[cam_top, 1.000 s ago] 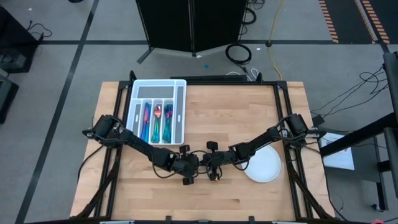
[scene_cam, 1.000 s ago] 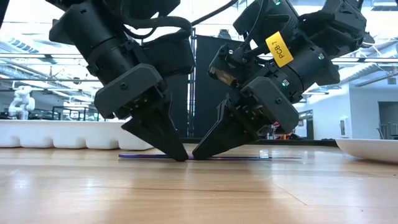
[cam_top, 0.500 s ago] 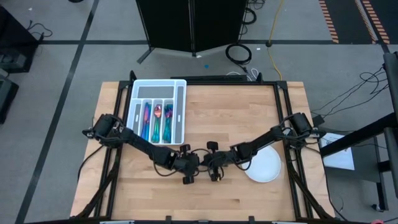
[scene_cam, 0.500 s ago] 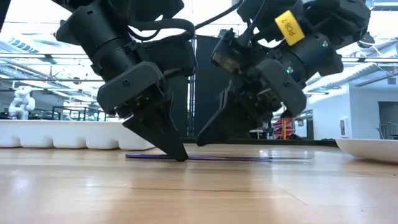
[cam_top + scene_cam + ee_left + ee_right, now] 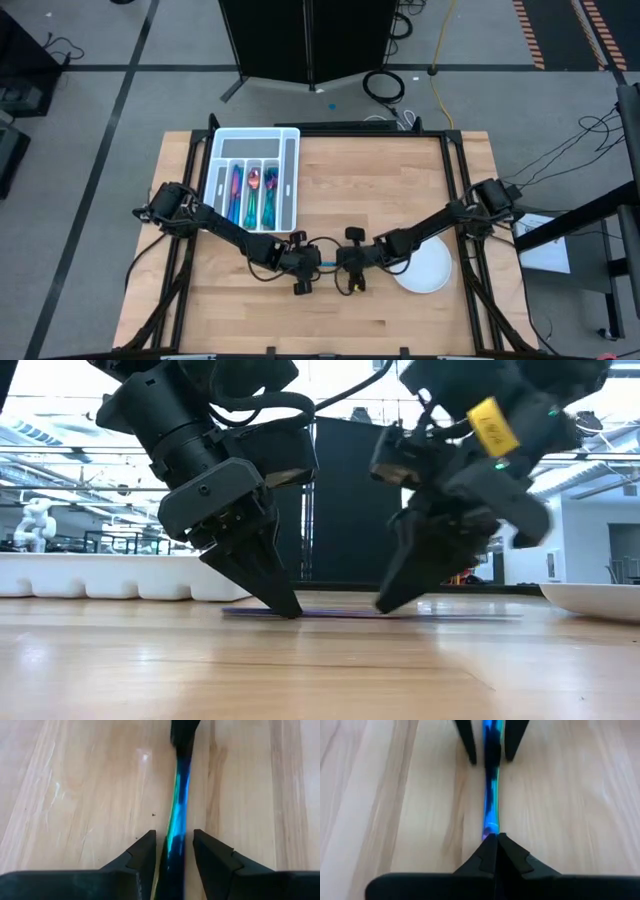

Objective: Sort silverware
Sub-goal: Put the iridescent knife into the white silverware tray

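High view, straight down: a pale wooden table [image 5: 330, 190] with a white divided plastic tray [image 5: 288, 185] at its far left corner, holding several slim iridescent rainbow-metal utensils [image 5: 252, 195] lined up in its narrow compartments. A round white plate [image 5: 428, 270] on the right side of the table. Both dark arms reaching inward, meeting near the table's middle front; left gripper [image 5: 312, 264] and right gripper [image 5: 343, 265] facing each other, with a slim iridescent blue-purple utensil [image 5: 327, 265] lying flat between them.

Low view, level with the table: left gripper [image 5: 283, 603] tilted down, fingertips touching the wood at one end of the thin utensil [image 5: 370, 614], which lies flat on the table. Right gripper [image 5: 392, 601] tilted down, tips at the table over the utensil's middle. Tray wall at far left, plate rim at far right.

Left wrist view: two dark fingers [image 5: 142, 855] narrowly apart, straddling the utensil's [image 5: 176, 822] blue-green shaft, small gaps on both sides, not pinching it.

Right wrist view: dark fingers [image 5: 486, 851] pressed together, tips over the middle of the utensil [image 5: 491, 800]; whether metal is pinched between them, impossible to tell.
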Motion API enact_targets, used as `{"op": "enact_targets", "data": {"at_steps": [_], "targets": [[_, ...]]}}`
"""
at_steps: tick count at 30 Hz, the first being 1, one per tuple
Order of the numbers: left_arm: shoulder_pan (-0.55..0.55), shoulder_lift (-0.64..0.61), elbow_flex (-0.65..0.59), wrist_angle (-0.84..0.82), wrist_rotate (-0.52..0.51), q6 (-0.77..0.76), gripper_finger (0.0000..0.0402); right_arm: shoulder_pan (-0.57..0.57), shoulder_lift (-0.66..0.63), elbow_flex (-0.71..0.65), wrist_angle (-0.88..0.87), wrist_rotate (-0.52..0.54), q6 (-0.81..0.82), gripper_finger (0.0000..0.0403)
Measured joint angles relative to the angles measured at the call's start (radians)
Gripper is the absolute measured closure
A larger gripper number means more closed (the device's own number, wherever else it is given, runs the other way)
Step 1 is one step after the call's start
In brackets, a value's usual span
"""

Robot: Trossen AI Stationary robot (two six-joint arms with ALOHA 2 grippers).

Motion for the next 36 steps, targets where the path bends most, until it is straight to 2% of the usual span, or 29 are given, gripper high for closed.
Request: {"op": "enact_targets", "data": {"at_steps": [3,9,13,18,21,28,36], "targets": [[0.001,0.000,-0.001,-0.001,0.011,0.000,0.0277,0.031,-0.032,0.000,-0.061,0.049,0.020,0.0402],[0.002,0.000,-0.001,-0.003,0.015,0.000,0.0299,0.084,-0.104,0.000,-0.077,0.130,0.017,0.0402],[0.002,0.000,-0.002,-0.003,0.022,0.000,0.0329,0.111,-0.152,0.000,-0.124,0.131,0.045,0.0403],[0.002,-0.001,-0.002,-0.003,0.029,0.000,0.0360,0.142,-0.176,0.000,-0.281,0.131,0.173,0.0403],[0.002,-0.001,-0.002,-0.003,0.031,0.000,0.0364,0.152,-0.176,-0.005,-0.356,0.146,0.255,0.0403],[0.001,-0.002,-0.002,-0.001,0.038,-0.001,0.0366,0.150,-0.176,-0.084,-0.375,0.168,0.372,0.0403],[0.001,-0.002,-0.002,0.000,0.042,-0.004,0.0365,0.150,-0.177,-0.112,-0.371,0.190,0.399,0.0403]]}}
